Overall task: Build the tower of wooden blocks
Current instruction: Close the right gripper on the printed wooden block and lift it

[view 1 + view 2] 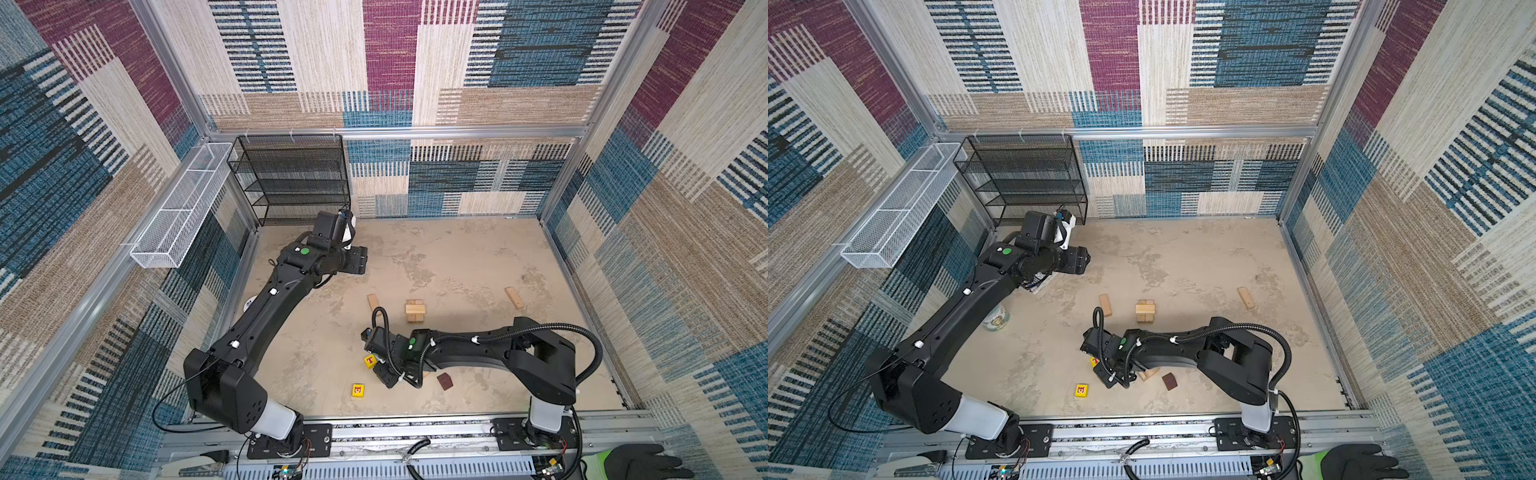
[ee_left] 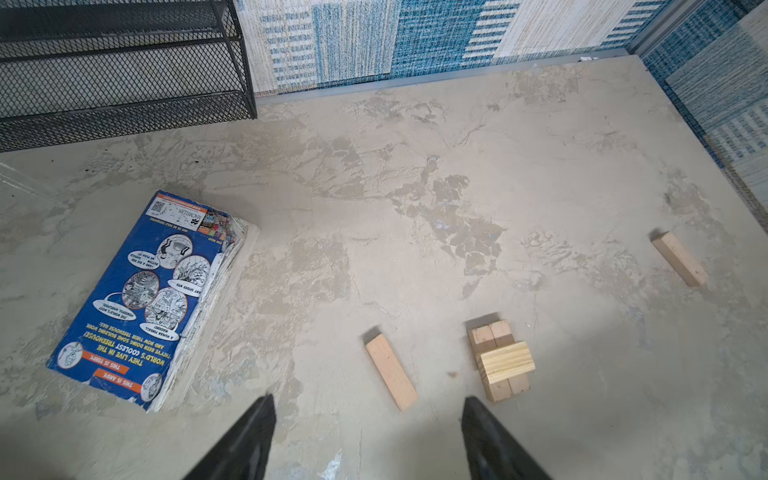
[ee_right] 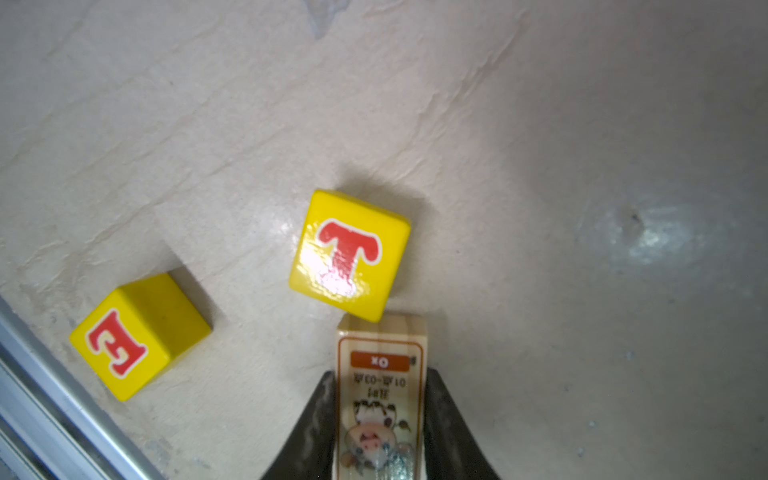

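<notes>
My right gripper (image 3: 380,374) pinches the ox-printed bar (image 3: 381,415), lower centre, beside the yellow T cube (image 3: 349,253); left gripper (image 2: 370,436) spread; the part-built tower (image 1: 415,311) stands mid-frame in a top view.

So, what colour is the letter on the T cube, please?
Red; the T cube shows best in the right wrist view.
</notes>
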